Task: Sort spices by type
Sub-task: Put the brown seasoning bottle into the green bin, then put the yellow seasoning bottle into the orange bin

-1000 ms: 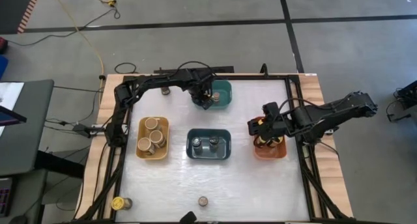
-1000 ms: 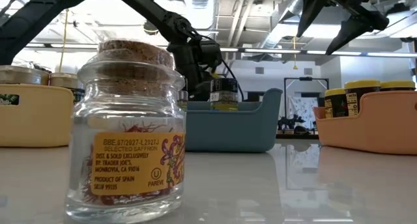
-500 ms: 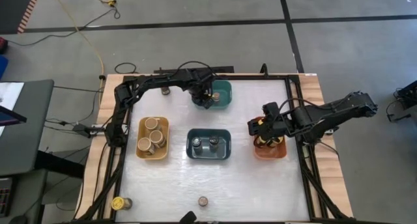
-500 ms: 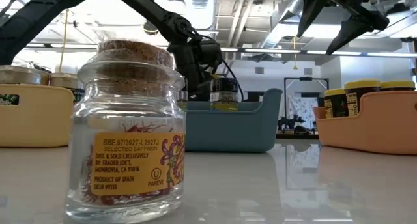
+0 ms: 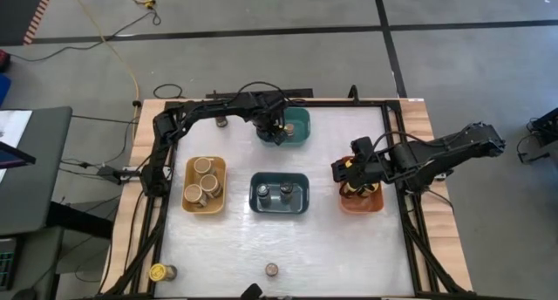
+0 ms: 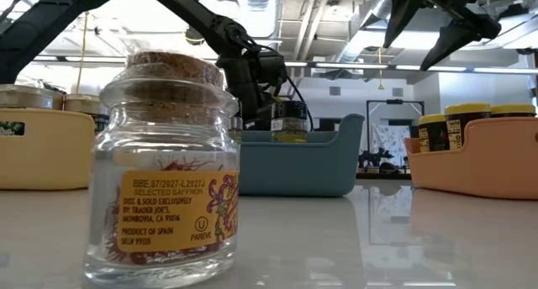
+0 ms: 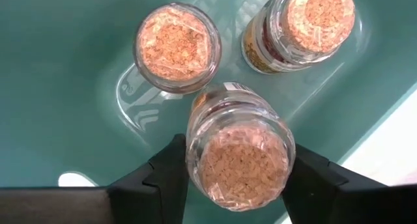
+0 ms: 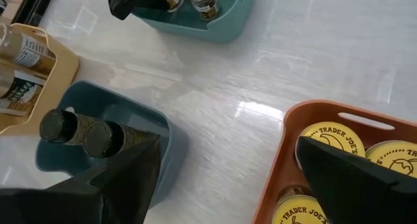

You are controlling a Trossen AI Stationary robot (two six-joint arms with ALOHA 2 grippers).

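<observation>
Four bins sit on the pale bench [image 5: 331, 248], and we go left to right. Down at the front left corner a yellow-lidded jar [image 5: 157, 271] stands by itself, upright, and a small cork-topped jar [image 5: 272, 269] stands alone near the front edge; in the low view that one looms close, long axis vertical, orange label facing the camera. One more small jar [image 5: 221, 121] stands at the far edge. Yellow bin [image 5: 188, 176] next: wide tan-topped jars upright inside it.

Left end effector [image 7: 234, 178] is down inside the teal bin [image 5: 302, 117] at the back, fingers clenched on a cork-stoppered jar [image 7: 241, 160], one dark finger at each side of the glass. The jar stands roughly upright, stopper up, label side turned away from the wrist. Two more corked jars [image 7: 177, 47] stand upright on the bin floor just beyond it, close together.

Dark-blue bin [image 5: 258, 198] in the middle holds two dark-lidded jars [image 5: 274, 194], both upright, side by side.

Right end effector [image 5: 342, 171] hangs over the orange bin [image 5: 359, 204], fingers spread wide, holding nothing. Yellow-lidded jars [image 8: 328, 140] stand upright below it, lids up.

Bench top is glossy and white with a wooden border [image 5: 429, 126]. Grey floor with dark lines around it, a yellow cable [image 5: 118, 47] trailing away; exposed ceiling ducts [image 6: 328, 28] in the room beyond.
</observation>
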